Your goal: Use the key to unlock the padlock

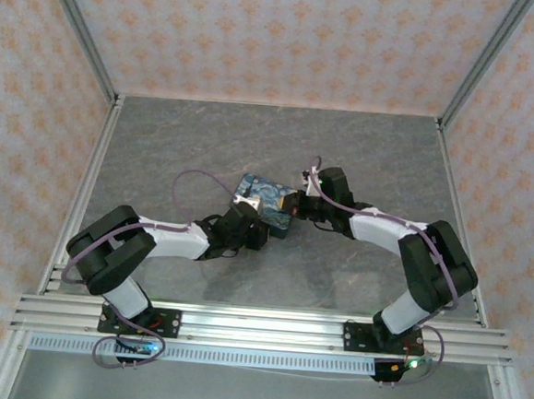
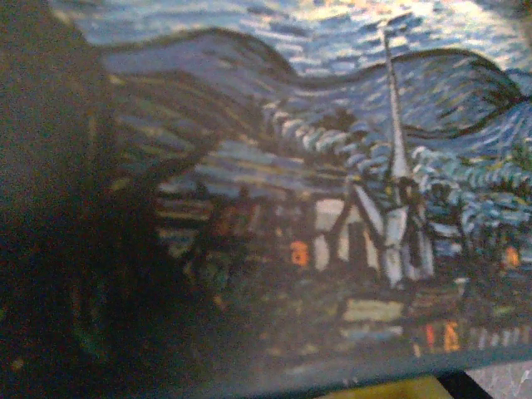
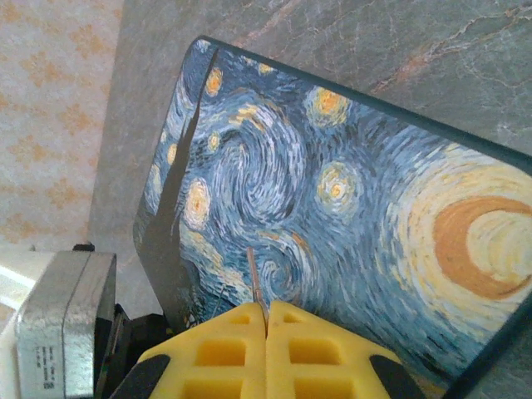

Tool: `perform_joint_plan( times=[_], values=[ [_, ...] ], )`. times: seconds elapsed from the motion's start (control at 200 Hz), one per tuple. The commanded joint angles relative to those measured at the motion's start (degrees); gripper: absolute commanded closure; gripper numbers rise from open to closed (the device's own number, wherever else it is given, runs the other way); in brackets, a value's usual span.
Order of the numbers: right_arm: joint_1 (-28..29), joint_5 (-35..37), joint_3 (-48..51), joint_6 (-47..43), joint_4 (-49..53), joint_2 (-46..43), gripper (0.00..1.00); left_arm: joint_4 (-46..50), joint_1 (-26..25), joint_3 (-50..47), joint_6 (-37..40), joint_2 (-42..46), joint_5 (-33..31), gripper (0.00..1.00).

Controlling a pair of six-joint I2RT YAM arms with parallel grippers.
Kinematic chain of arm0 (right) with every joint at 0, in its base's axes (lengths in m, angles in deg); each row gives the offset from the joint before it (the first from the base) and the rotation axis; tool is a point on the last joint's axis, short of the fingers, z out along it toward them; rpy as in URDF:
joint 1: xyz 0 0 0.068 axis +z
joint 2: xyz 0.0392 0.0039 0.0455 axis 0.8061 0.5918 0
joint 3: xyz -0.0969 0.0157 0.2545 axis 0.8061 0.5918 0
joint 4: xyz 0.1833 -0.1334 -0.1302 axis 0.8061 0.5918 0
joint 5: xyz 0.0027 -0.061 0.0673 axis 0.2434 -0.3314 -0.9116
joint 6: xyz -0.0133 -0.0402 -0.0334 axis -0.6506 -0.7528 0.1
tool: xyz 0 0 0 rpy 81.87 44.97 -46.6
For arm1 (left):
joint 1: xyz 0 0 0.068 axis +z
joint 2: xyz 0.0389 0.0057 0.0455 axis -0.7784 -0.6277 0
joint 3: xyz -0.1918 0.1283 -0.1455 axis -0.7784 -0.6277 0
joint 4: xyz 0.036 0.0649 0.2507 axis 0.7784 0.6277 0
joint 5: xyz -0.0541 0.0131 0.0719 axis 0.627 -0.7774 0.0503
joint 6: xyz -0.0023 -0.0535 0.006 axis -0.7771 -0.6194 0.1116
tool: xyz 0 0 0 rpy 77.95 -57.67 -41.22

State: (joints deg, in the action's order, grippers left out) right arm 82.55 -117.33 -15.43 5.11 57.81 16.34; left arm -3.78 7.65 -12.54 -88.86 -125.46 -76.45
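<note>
1. Crowding the box (image 1: 260,192) from the left is the left gripper (image 1: 249,226); I cannot tell its jaw opening.
2. The right gripper (image 3: 266,320), pressed closed, pinches a thin sliver, probably the key (image 3: 254,278).
3. I cannot tell where the padlock is; next, find its keyhole.

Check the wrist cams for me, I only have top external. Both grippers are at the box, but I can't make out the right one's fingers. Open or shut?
Observer: Shut. The right wrist view has the right gripper with its yellow pads pressed together.
Operator: Holding anything?
Observer: A thin sliver sticks out from between the pads, edge-on. It could be the key, but I can't confirm that.
Operator: Pointed where?
Observer: At the box, toward its swirling-sky face just ahead of the tips. I can't tell whether it touches.
</note>
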Motion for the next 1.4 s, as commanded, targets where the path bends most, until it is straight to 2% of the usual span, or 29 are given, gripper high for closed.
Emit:
perform_joint_plan(
  times=[0.0,0.48,0.781,1.081,1.396],
  values=[
    [0.34,1.55,-0.21,-3.33,4.9,-1.37,1.0,-2.16,0.49,2.79,-1.39,-0.08,-0.08,0.74],
    [0.29,5.11,-2.32,-4.12,6.98,-3.98,1.0,-2.38,0.49,2.86,-1.55,-0.04,0.69,0.74],
    [0.16,10.79,-0.69,-6.69,8.38,-11.88,1.0,-1.49,0.51,3.48,-3.23,0.32,1.54,0.75],
    [1.57,12.29,9.65,-9.87,6.94,-25.99,1.0,0.28,0.5,5.16,-7.21,0.76,4.36,0.75],
    [8.08,19.22,24.31,-10.18,0.23,-38.25,1.0,2.43,0.48,6.09,-10.63,2.31,4.77,0.75]
  ],
)
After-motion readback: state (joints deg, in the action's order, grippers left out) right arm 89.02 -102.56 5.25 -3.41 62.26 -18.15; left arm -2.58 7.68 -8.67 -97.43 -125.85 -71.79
